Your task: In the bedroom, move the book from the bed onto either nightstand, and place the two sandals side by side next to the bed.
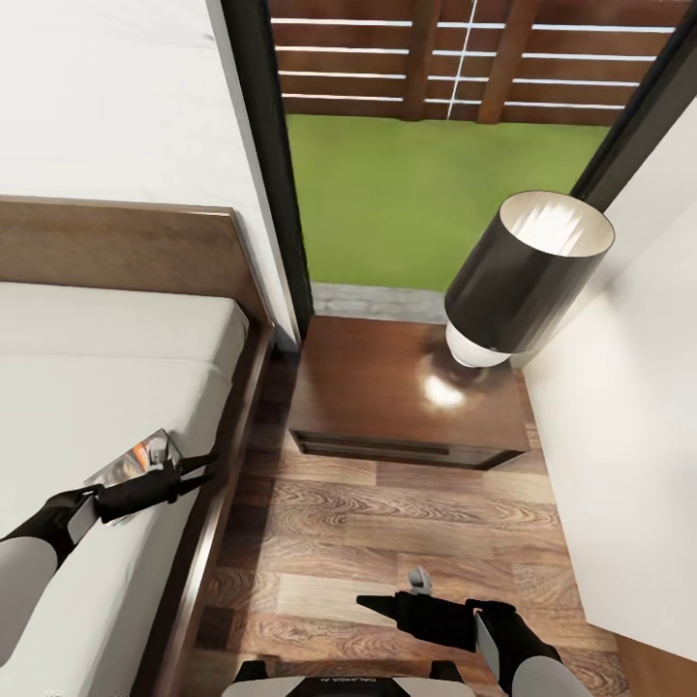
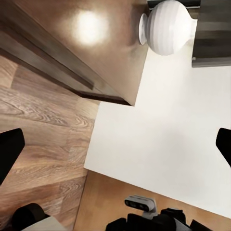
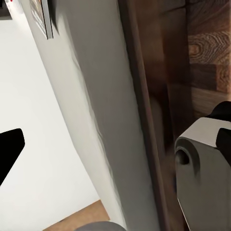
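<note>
The book, thin with a dark and orange cover, rests at the right edge of the bed, also visible as a thin book on the pale mattress. My left gripper hovers just past the book over the mattress edge, fingers pointing toward the nightstand. In the left wrist view the left gripper is open with nothing between its fingers. My right gripper hangs open low over the floor, pointing at the bed's side. The sandals are out of view.
A lamp with a black shade and white round base takes up the nightstand's right half. A white wall closes off the right side. Wood-plank floor lies between bed frame and wall. A tall window is behind the nightstand.
</note>
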